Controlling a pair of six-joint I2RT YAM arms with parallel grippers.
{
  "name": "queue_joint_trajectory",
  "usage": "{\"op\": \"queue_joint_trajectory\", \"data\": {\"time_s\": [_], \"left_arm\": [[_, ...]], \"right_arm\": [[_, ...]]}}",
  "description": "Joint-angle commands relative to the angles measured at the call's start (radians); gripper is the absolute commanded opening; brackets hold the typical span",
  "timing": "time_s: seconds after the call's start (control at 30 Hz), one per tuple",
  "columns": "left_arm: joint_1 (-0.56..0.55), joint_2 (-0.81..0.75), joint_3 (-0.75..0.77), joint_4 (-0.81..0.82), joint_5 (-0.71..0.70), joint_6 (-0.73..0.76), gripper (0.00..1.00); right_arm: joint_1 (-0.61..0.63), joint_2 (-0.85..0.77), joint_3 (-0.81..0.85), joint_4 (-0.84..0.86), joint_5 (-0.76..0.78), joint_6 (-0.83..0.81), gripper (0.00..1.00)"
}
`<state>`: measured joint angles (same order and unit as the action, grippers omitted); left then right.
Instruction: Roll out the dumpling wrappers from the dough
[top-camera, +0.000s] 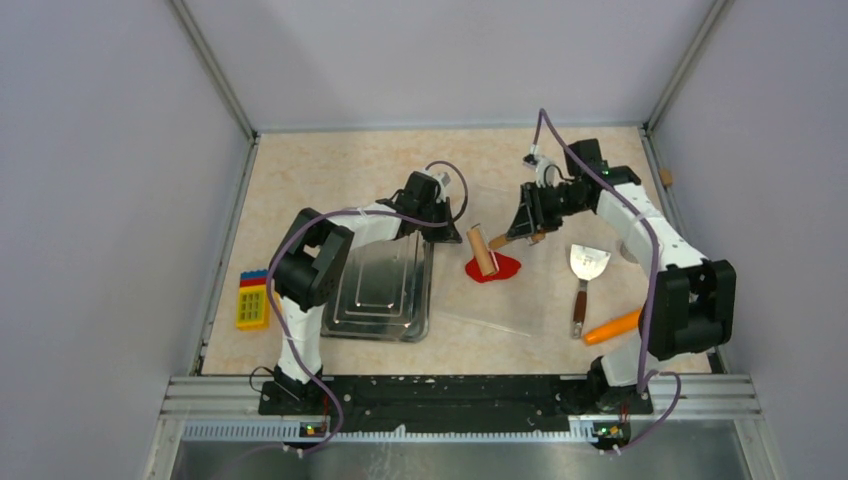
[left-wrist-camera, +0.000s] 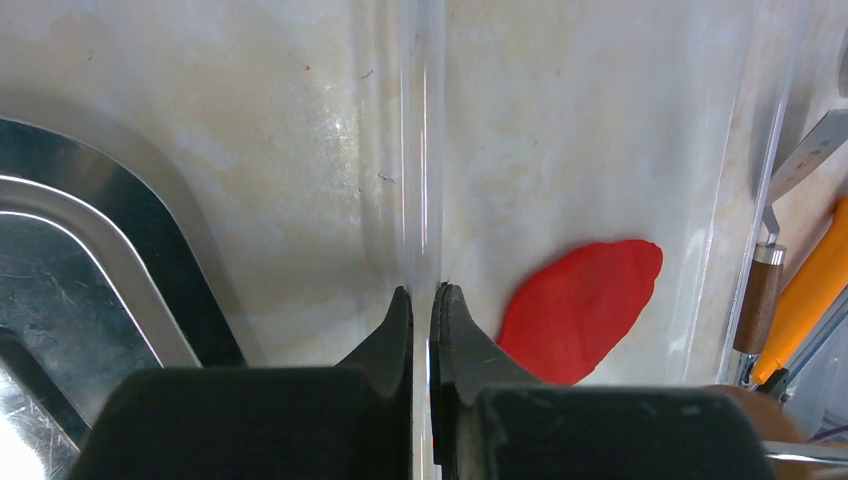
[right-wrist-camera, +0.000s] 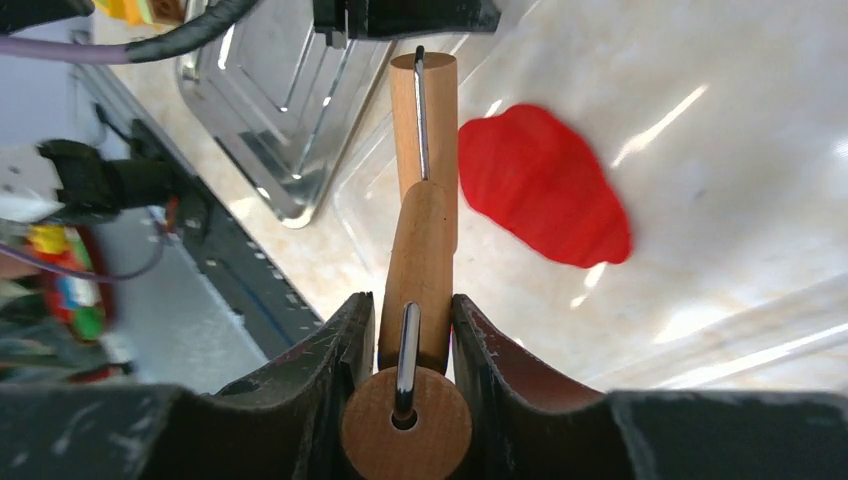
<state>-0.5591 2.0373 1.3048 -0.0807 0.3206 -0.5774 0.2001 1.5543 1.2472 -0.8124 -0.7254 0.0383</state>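
Right hand (right-wrist-camera: 412, 305) is clamped on the wooden roller (right-wrist-camera: 422, 230) handle, barrel at the left edge of the dough (right-wrist-camera: 540, 185). Dough is a flattened red patch on the clear plastic sheet (top-camera: 520, 290), mid-table (top-camera: 330, 160). Left hand (left-wrist-camera: 422, 295) pinches the sheet's edge, beside the metal tray (top-camera: 385, 285).

End effectors — left (left-wrist-camera: 421, 294), right (right-wrist-camera: 410, 302) — clamped.

I note left arm (top-camera: 297, 345) and right arm (top-camera: 640, 222) white-shelled, black joint housings; purple cables (top-camera: 543, 122) trail each; fingers (left-wrist-camera: 385, 345) matte black.
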Motion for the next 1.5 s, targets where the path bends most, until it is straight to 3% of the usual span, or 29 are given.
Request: {"op": "queue_joint_trajectory", "data": {"time_s": [0.0, 0.13, 0.3, 0.43, 0.67, 1.1, 1.23, 1.33, 1.47], "left_arm": [[0.005, 0.031, -0.029, -0.018, -0.096, 0.05, 0.0], [0.005, 0.037, -0.026, -0.014, -0.089, 0.05, 0.0], [0.006, 0.044, -0.025, -0.004, -0.083, 0.048, 0.0], [0.006, 0.044, -0.025, -0.001, -0.087, 0.05, 0.0], [0.005, 0.044, -0.028, -0.002, -0.09, 0.048, 0.0], [0.005, 0.052, -0.026, -0.001, -0.094, 0.047, 0.0], [0.006, 0.054, -0.022, -0.003, -0.096, 0.045, 0.0], [0.005, 0.052, -0.019, -0.004, -0.1, 0.044, 0.0], [0.006, 0.046, -0.026, -0.002, -0.107, 0.045, 0.0]], "right_arm": [[0.026, -0.044, 0.171, -0.155, 0.072, -0.301, 0.0], [0.155, -0.028, 0.29, -0.268, 0.222, -0.57, 0.0], [0.371, -0.095, 0.238, -0.235, 0.496, -0.8, 0.0], [0.507, -0.135, 0.149, -0.163, 0.672, -0.88, 0.0], [0.632, -0.165, 0.053, -0.09, 0.817, -0.95, 0.0], [0.638, -0.14, -0.14, -0.005, 0.744, -1.02, 0.0], [0.556, -0.043, -0.192, -0.071, 0.634, -0.995, 0.0], [0.524, -0.015, -0.303, -0.031, 0.663, -1.061, 0.0], [0.498, 0.017, -0.325, 0.014, 0.703, -1.082, 0.0]]}}
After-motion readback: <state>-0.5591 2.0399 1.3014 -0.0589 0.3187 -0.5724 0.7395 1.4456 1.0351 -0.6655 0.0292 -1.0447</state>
